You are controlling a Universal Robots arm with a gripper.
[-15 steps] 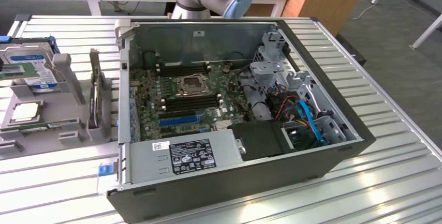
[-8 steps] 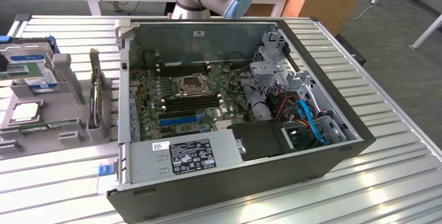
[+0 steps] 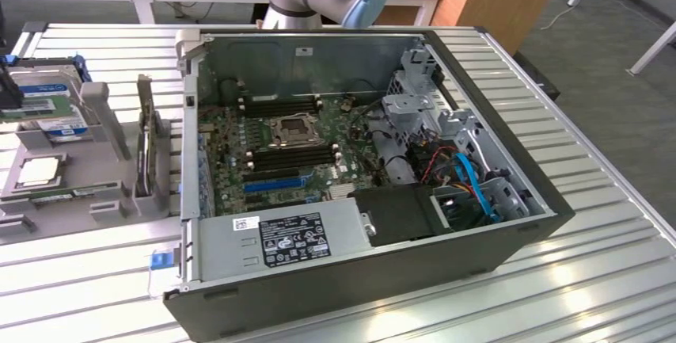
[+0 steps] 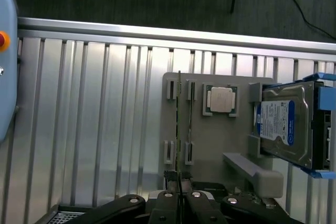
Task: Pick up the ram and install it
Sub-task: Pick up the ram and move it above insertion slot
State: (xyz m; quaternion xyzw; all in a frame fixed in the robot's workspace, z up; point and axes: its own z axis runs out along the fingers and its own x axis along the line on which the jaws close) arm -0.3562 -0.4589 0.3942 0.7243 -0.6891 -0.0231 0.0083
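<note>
In the wrist view the gripper (image 4: 179, 180) has its fingers drawn nearly together, pinching the ram (image 4: 179, 124) by its thin edge. The stick is seen edge-on, a dark sliver running away from the fingers over the gray fixture tray (image 4: 210, 150), in line with one pair of its slotted clips. From this angle it is unclear whether the ram's far edge touches those clips or hangs clear of them, and its label face is hidden. A second thin strip (image 4: 189, 124) beside it, between the neighbouring clips, is hard to make out. The gripper's body is cut off by the frame edge. On the tray also sit a processor chip (image 4: 220, 99) and a hard drive (image 4: 286, 124), its outer end cropped. In the exterior view the tray lies at the far left on the slatted table (image 3: 591, 280), well apart from the memory slots (image 3: 277, 105) inside the open computer case (image 3: 512, 165).
</note>
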